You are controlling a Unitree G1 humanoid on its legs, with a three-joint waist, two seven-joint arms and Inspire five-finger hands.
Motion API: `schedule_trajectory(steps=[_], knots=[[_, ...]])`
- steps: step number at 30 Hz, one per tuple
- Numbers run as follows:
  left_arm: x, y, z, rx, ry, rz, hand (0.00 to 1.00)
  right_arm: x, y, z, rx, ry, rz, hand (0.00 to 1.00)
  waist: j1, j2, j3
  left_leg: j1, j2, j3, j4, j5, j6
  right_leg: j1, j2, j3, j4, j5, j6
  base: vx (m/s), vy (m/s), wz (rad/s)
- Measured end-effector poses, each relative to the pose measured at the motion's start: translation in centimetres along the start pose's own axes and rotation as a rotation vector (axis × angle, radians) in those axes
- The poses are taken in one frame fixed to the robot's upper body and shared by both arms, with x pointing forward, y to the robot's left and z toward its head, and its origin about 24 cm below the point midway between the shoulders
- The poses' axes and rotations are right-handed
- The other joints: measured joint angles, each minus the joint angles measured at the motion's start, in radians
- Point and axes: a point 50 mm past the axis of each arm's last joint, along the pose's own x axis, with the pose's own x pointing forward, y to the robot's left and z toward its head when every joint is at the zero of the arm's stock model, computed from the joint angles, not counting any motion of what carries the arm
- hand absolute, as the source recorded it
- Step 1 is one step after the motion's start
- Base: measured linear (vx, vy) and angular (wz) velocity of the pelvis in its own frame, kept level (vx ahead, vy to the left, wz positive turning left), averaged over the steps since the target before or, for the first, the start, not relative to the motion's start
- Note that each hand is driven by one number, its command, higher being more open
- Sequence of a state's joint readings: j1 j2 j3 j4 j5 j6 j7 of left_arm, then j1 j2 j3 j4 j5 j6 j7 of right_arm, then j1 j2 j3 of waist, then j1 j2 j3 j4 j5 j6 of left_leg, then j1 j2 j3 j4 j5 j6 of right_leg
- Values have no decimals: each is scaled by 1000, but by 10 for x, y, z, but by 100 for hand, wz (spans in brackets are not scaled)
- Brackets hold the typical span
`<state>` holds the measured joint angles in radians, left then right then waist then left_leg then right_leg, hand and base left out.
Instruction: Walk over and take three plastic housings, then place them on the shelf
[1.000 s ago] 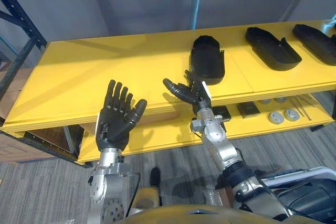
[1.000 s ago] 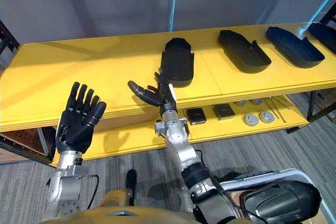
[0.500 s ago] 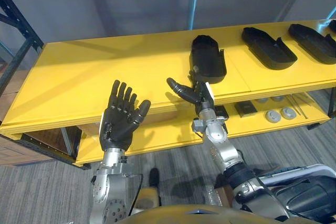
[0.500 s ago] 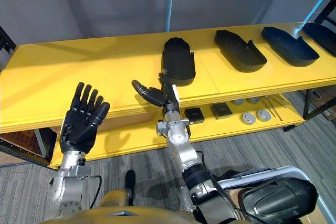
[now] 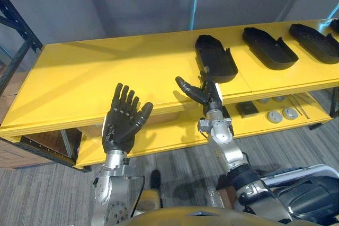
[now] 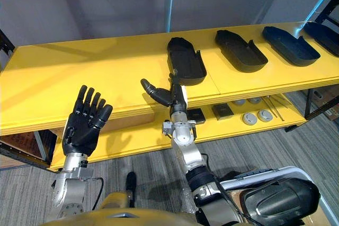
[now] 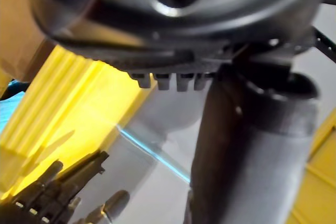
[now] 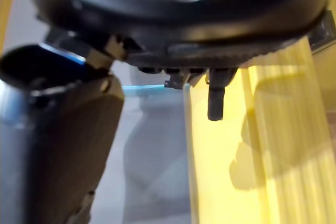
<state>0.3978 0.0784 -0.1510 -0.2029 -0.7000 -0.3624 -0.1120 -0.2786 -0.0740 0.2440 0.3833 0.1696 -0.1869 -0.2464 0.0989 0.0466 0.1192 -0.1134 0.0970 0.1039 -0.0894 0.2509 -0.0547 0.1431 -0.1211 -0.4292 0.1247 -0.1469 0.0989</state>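
A workshop or storeroom: yellow shelf boards [image 5: 106, 72] on dark steel racking [image 5: 18, 25] hold black plastic housings [image 5: 217, 59], small parts [image 5: 275, 116] beneath.

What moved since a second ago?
The nearest housing turned, its near end swinging to the robot's right, as the right hand at that end shifted right. The left hand stayed raised and open; the next housing stayed put on the yellow shelf.

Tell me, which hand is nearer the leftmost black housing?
Right. The right hand is at the near end of the housing; the left hand hovers apart, farther left, before the shelf.
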Motion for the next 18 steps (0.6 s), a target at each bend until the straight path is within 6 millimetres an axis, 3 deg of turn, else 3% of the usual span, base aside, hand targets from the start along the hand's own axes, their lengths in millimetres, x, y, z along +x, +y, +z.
schedule_trajectory(steps=[5, 9, 13, 18], knots=[[0, 0, 0, 1, 0, -2, 100, -10, 0, 4, 3, -28, 101, 100, -6, 0, -1, -2, 1, 4, 0, -2, -1, -4, 0, 5, -1, 0, 0, 0, 0, -1], [0, 1, 1, 3, -3, 2, 100, -32, -12, 23, 42, -120, 140, 100, -8, 0, -1, -6, 2, 12, 0, -6, -5, -13, 0, 14, -3, 0, 0, 4, -8, -7], [-1, 5, 5, 15, -19, 20, 100, -62, -39, 49, 68, -233, 115, 100, -36, -7, -5, -11, 4, 27, 2, -10, -7, -26, -1, 27, -4, 4, 6, 24, -29, -8], [-5, 5, 20, 29, -69, 26, 100, -87, -67, 47, 9, -211, 53, 100, -60, -22, -14, 0, 14, 63, 1, -20, -8, -40, -1, 67, -2, 4, 5, 20, -29, -24]])
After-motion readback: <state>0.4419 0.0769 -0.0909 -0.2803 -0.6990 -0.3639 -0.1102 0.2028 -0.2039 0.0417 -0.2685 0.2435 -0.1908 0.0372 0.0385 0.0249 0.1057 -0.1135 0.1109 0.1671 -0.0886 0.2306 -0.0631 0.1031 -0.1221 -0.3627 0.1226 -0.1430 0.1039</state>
